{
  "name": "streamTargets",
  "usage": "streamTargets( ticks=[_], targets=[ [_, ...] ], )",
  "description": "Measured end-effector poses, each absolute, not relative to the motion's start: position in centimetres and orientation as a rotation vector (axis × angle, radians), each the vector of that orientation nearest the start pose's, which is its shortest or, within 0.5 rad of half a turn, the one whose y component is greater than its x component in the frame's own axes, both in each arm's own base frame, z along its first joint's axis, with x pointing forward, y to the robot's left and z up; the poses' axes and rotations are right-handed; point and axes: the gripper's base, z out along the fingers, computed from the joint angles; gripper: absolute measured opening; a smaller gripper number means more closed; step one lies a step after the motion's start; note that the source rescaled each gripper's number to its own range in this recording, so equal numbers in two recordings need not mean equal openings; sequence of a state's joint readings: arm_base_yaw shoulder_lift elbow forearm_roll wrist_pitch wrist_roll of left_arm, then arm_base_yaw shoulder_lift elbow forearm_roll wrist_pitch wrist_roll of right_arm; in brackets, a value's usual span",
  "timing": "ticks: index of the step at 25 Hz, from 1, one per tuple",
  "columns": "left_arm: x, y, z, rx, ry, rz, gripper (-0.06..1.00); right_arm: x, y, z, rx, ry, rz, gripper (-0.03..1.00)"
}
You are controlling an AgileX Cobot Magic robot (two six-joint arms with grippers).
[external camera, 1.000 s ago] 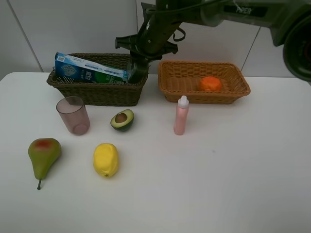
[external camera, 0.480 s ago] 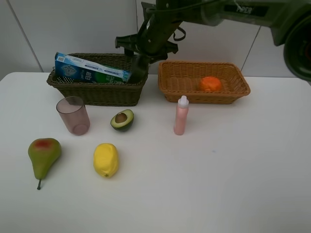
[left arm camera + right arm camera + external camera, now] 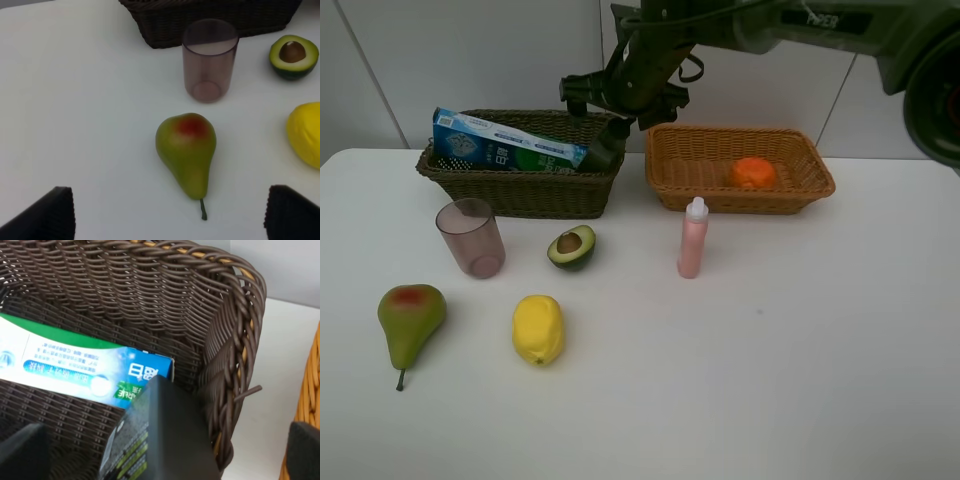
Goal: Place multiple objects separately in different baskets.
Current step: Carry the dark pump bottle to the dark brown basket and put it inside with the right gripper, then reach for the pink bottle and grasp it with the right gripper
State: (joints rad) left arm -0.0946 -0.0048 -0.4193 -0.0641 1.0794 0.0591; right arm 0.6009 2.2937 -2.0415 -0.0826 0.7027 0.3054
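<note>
My right gripper [image 3: 620, 100] hangs open over the right end of the dark basket [image 3: 520, 190]. The dark green-black bottle [image 3: 608, 148] leans there, free between the wide jaws [image 3: 165, 450], beside the toothpaste box [image 3: 505, 150]. The orange [image 3: 754, 172] lies in the light basket [image 3: 740, 195]. On the table are the pink bottle [image 3: 693, 238], mauve cup [image 3: 471, 238], halved avocado [image 3: 572, 247], lemon [image 3: 538, 329] and pear [image 3: 410, 318]. My left gripper [image 3: 170, 215] is open just short of the pear [image 3: 187, 150], holding nothing.
The two baskets sit side by side at the back of the white table, near the wall. In the left wrist view the cup [image 3: 209, 60], avocado [image 3: 293, 56] and lemon [image 3: 305, 132] ring the pear. The right arm spans the back above the baskets.
My right gripper has opened and let go of the dark bottle, which now leans in the dark basket's right end. Nothing else has moved.
</note>
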Motion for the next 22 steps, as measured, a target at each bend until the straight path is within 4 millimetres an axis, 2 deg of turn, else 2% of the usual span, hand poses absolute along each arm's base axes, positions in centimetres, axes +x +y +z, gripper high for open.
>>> streamTargets(
  ticks=[5, 11, 16, 22],
  targets=[
    [0.1, -0.5, 25.3, 0.165, 2.132, -0.099, 1.0, 43.4, 29.2, 23.2, -0.417, 2.404, 0.315, 1.0],
    [0.1, -0.5, 25.3, 0.165, 2.132, -0.099, 1.0, 42.3, 28.5, 27.6, -0.408, 2.346, 0.334, 1.0],
    [0.1, -0.5, 25.3, 0.165, 2.132, -0.099, 1.0, 41.1, 27.0, 31.0, -0.428, 2.32, 0.245, 1.0],
    [0.1, -0.5, 25.3, 0.165, 2.132, -0.099, 1.0, 39.7, 25.0, 33.1, -0.338, 2.395, 0.116, 1.0]
  ],
)
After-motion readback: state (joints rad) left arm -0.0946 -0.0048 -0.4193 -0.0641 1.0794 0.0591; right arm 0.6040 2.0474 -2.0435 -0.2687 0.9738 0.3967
